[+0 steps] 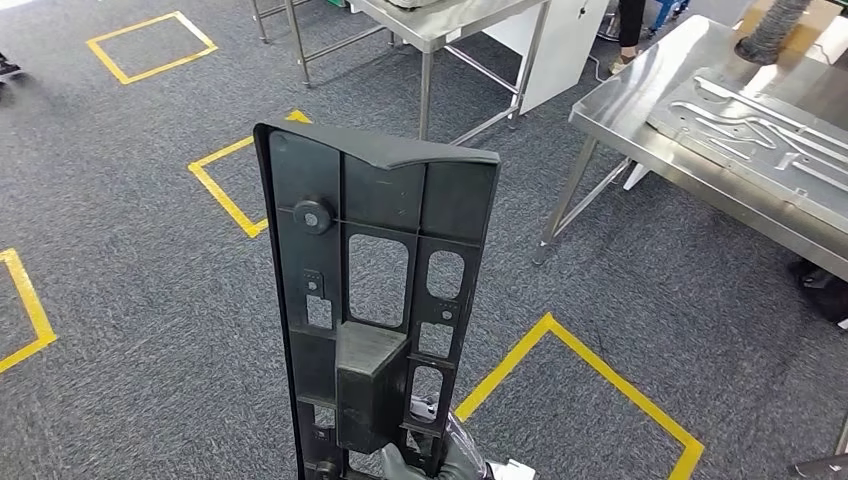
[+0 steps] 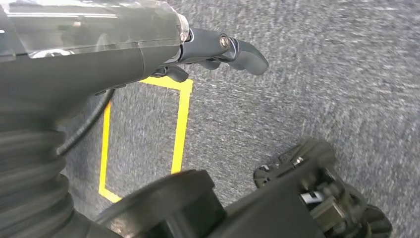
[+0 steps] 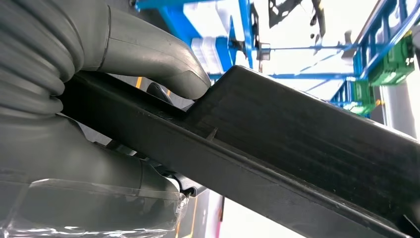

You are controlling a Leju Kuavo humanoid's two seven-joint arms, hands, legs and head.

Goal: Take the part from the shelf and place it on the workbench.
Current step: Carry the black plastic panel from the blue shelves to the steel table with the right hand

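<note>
Right robot hand [image 1: 437, 462] gripped the black plastic panel [image 1: 375, 290] upright; left robot hand [image 2: 218, 52] hung empty, fingers apart; keep it vertical toward the counter [image 1: 640, 95].

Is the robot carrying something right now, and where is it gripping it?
Yes: its right hand holds the tall black plastic part upright by its bottom end. The left hand holds nothing.

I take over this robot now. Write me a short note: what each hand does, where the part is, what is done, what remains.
Right hand: grips the black plastic part at its lower end and holds it upright over the carpet.
Left hand: holds nothing, fingers loosely curled, hanging above the floor.
Done: the part is off the shelf and carried.
Left: bring it to the steel workbench ahead on the right, which bears a grey metal panel, and set it down.
</note>
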